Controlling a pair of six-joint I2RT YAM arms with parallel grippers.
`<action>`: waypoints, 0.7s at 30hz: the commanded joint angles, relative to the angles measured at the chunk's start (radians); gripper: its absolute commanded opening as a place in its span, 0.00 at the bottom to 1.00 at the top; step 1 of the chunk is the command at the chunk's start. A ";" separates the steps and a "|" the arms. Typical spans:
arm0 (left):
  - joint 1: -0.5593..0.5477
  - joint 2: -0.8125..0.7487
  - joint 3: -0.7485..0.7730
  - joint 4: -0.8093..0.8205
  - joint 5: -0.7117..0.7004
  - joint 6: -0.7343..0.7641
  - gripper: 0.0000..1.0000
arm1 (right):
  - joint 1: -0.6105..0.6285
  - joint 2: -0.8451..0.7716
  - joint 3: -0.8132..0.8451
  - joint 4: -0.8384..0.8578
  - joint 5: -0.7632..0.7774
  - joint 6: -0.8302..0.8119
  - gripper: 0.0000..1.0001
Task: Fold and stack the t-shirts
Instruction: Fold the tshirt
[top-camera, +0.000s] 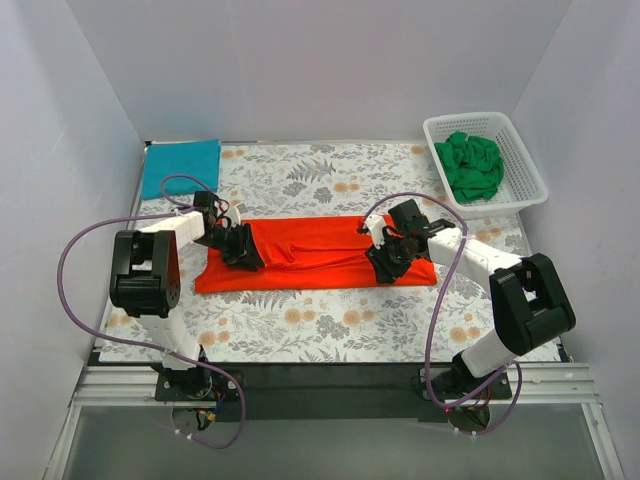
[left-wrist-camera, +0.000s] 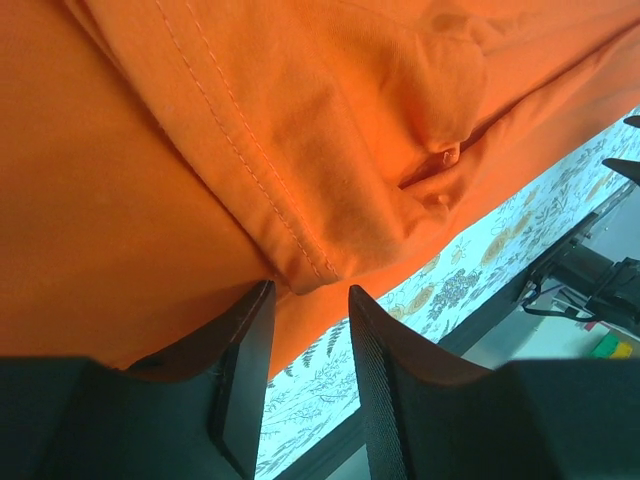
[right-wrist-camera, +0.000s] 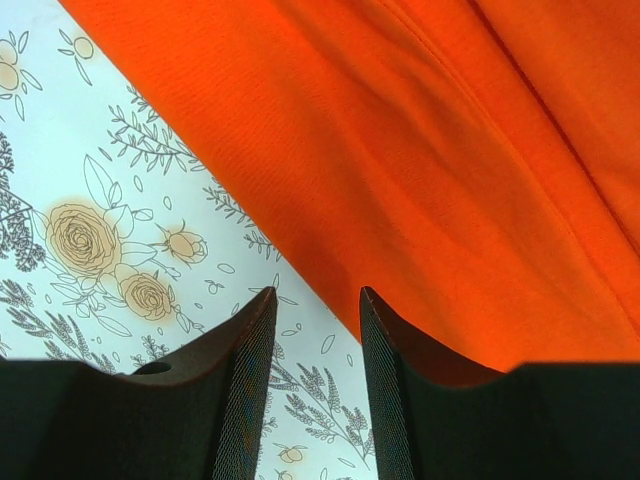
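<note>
An orange-red t-shirt (top-camera: 310, 255) lies folded into a long strip across the middle of the floral cloth (top-camera: 330, 320). My left gripper (top-camera: 243, 252) is down at its left end. In the left wrist view the gripper (left-wrist-camera: 308, 292) is open, and a stitched hem corner of the shirt (left-wrist-camera: 300, 120) lies just at its tips, not pinched. My right gripper (top-camera: 383, 262) is at the strip's right end. In the right wrist view this gripper (right-wrist-camera: 318, 292) is open over bare cloth, and the shirt's edge (right-wrist-camera: 450, 150) runs by its right finger. A teal t-shirt (top-camera: 180, 167) lies folded at the back left.
A white lattice basket (top-camera: 530, 170) stands at the back right with a crumpled green t-shirt (top-camera: 470, 165) inside. White walls close in the table on three sides. A black rail runs along the near edge by the arm bases.
</note>
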 joint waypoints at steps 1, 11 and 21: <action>-0.003 0.016 0.034 0.027 0.008 -0.005 0.31 | -0.006 -0.006 -0.002 0.000 -0.012 -0.015 0.45; -0.011 0.010 0.128 0.027 0.097 -0.007 0.00 | -0.008 -0.015 -0.016 -0.002 -0.008 -0.022 0.45; -0.054 0.138 0.316 0.059 0.113 -0.050 0.00 | -0.017 -0.029 -0.024 -0.007 -0.009 -0.025 0.45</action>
